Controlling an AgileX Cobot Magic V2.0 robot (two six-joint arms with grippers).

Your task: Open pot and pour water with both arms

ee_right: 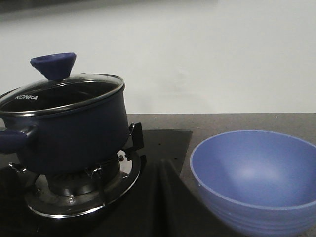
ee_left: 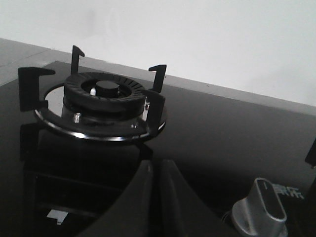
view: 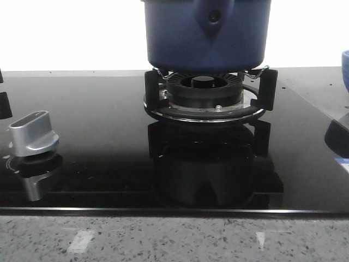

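The dark navy pot (view: 207,33) stands on a gas burner (view: 204,93) at the back centre of the black glass hob. In the right wrist view the pot (ee_right: 74,133) wears a steel-rimmed glass lid (ee_right: 64,91) with a navy cone knob (ee_right: 53,65). Whether it holds water cannot be seen. My right gripper (ee_right: 161,162) is shut and empty, low over the hob between the pot and a light-blue bowl (ee_right: 254,177). My left gripper (ee_left: 157,162) is also shut and empty, facing a bare burner (ee_left: 101,94). Neither gripper shows in the front view.
A silver control knob (view: 34,134) sits on the hob at the left, and also shows in the left wrist view as a knob (ee_left: 261,207) beside the fingers. The bowl's rim (view: 345,68) peeks in at the right edge. A speckled stone counter (view: 174,240) fronts the hob.
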